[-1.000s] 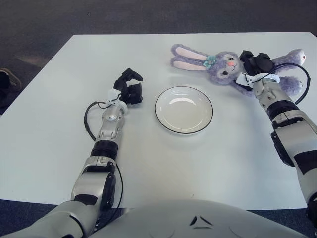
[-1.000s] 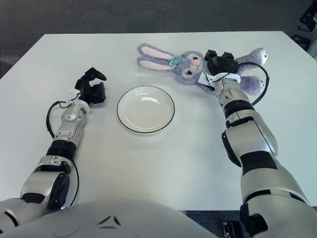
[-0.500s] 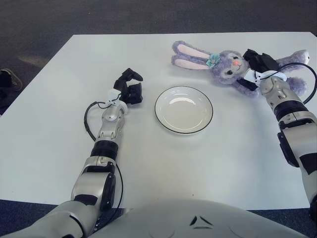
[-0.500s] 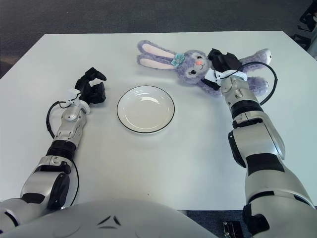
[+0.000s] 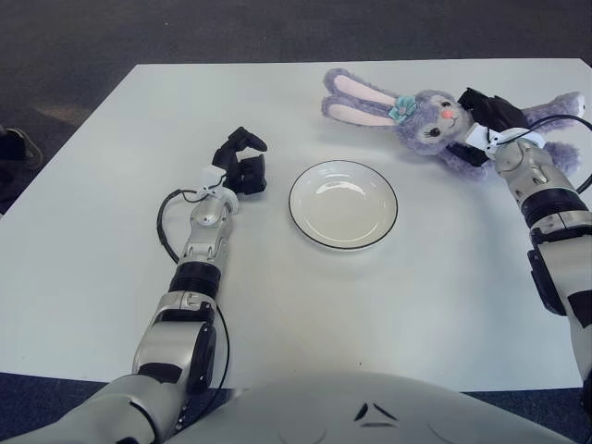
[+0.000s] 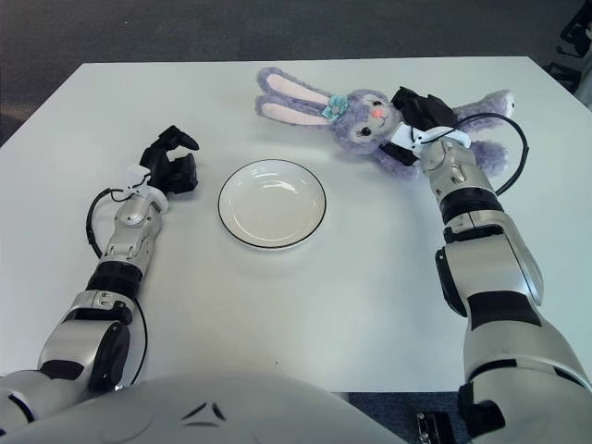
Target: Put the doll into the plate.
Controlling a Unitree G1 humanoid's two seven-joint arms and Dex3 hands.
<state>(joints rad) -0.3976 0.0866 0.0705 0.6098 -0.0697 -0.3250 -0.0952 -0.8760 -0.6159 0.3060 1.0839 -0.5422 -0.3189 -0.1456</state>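
Note:
A purple plush rabbit doll (image 5: 427, 117) with long pink-lined ears lies at the far right of the white table (image 5: 111, 185). My right hand (image 5: 487, 118) is shut on the doll's body just behind its head. The doll's legs stretch right past my wrist. The white plate (image 5: 343, 203) with a dark rim stands empty in the middle of the table, to the near left of the doll. My left hand (image 5: 242, 163) shows left of the plate, fingers curled, holding nothing.
A black cable (image 5: 165, 222) loops beside my left forearm. Dark carpet surrounds the table. A dark shoe (image 5: 11, 146) shows at the left edge of the left eye view.
My right hand has moved right and a little away with the doll in its grasp, and the doll's head has shifted with it. The left hand has not moved.

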